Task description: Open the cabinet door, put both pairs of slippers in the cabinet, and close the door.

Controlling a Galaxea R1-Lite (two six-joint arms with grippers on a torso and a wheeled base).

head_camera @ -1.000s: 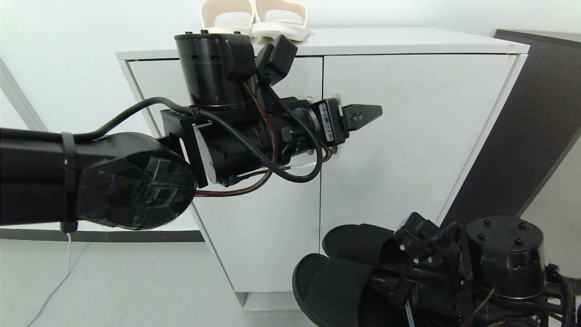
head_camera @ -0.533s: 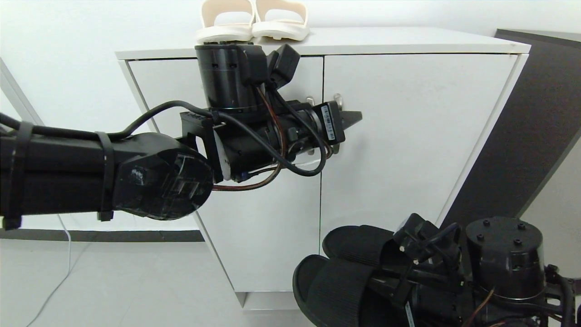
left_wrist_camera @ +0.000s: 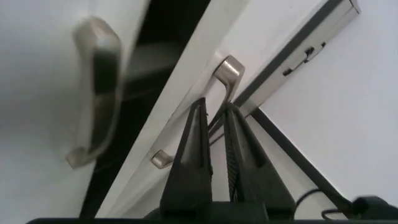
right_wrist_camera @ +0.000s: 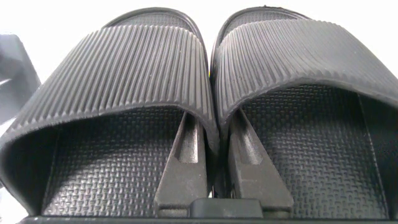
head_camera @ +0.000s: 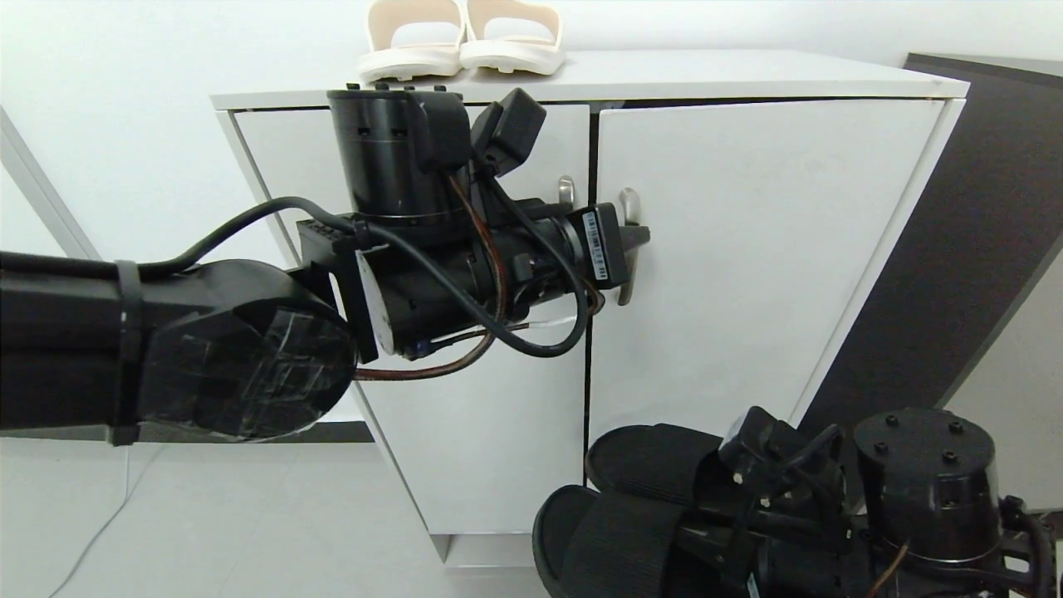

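Note:
The white cabinet (head_camera: 747,249) has two doors. Its right door (head_camera: 772,274) stands slightly ajar, with a dark gap along its top and its inner edge. My left gripper (head_camera: 636,241) (left_wrist_camera: 215,111) is shut on that door's silver handle (head_camera: 629,208) (left_wrist_camera: 227,67). The left door's handle (head_camera: 566,189) (left_wrist_camera: 93,93) sits just beside it. Low on the right, my right gripper (right_wrist_camera: 215,158) is shut on the pair of black slippers (head_camera: 623,498) (right_wrist_camera: 143,81), one finger inside each slipper, pinching their inner walls together. A cream pair of slippers (head_camera: 461,37) rests on the cabinet top.
The cabinet stands against a white wall, and a dark grey panel (head_camera: 963,232) runs along its right side. Pale floor (head_camera: 208,515) lies open to the left of the cabinet, with a thin cable trailing over it.
My left gripper drew back leftward from in front of the right door onto its handle, and the door has swung a little ajar. The right arm with the black slippers sank slightly.

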